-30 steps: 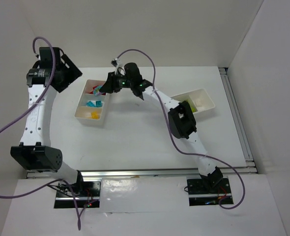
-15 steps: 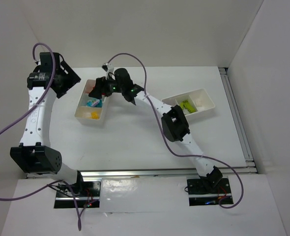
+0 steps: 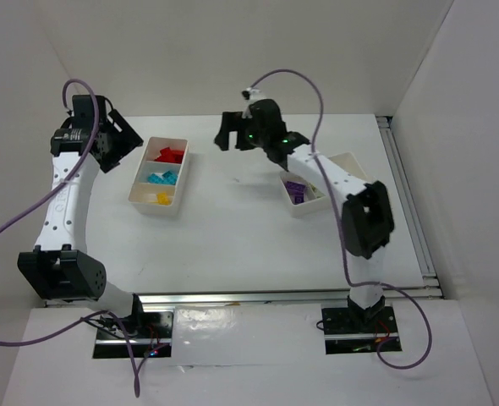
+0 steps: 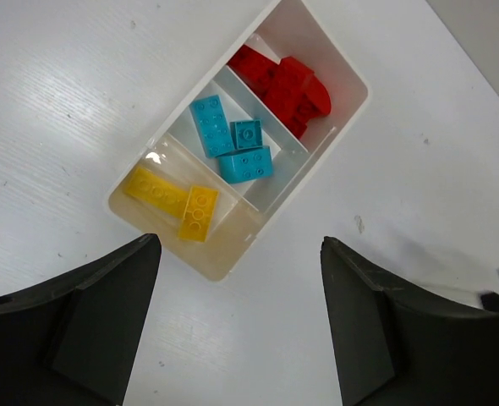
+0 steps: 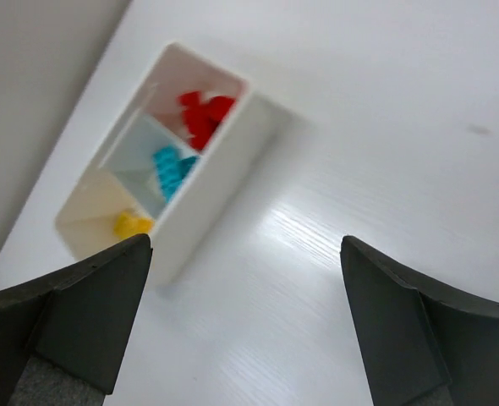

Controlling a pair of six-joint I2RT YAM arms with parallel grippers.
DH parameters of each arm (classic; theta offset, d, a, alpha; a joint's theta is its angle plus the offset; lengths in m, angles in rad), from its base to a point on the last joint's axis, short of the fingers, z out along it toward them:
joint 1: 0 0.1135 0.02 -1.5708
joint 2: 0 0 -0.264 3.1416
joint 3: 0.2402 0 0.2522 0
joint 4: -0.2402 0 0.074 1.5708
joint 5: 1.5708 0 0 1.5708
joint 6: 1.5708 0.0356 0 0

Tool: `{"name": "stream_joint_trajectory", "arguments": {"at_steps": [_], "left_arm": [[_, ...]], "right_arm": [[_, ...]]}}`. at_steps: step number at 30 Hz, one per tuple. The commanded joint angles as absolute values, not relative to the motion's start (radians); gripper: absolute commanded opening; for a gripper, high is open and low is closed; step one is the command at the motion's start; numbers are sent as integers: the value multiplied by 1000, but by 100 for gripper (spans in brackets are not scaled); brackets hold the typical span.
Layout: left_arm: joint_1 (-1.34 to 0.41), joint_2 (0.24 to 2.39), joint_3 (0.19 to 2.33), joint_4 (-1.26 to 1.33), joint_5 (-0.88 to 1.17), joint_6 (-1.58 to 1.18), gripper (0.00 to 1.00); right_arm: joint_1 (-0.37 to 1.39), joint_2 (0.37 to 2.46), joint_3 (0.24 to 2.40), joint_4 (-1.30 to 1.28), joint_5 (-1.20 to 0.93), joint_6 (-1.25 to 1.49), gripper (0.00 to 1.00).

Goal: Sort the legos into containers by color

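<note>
Red, cyan, yellow legos (image 4: 245, 163) sit sorted (one tray (image 4: 300, 182)); both jaws gape empty

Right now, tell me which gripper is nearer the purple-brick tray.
Right. The right gripper hovers just left of the purple-brick tray; the left gripper sits beyond the other tray, farther left.

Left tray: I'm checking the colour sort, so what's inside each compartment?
The left tray holds three cyan bricks in the middle compartment, two yellow bricks at one end and red bricks at the other. The red ones overlap, so their count is hidden.
</note>
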State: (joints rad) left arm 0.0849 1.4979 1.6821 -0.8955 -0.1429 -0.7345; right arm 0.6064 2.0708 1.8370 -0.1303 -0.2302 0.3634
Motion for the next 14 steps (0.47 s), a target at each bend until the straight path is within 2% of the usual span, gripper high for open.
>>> {"name": "stream_joint_trajectory", "arguments": {"at_steps": [1,3,7,14], "left_arm": [[91,1456,1661,-850,-88,-716,87],[91,1465,1652,-850,-78,-707,87],[91,1474,1634,-850,-78,-707,87],[91,1474,1601,-795,-44,-707,86]], "right_arm": [[591,1827,1666,-279,189,336,100],[580,1726,1555,-343,411,354,100],[528,1593,1421,-530,596,426,100],[448,1373,1227,-627,632,495,100]]}}
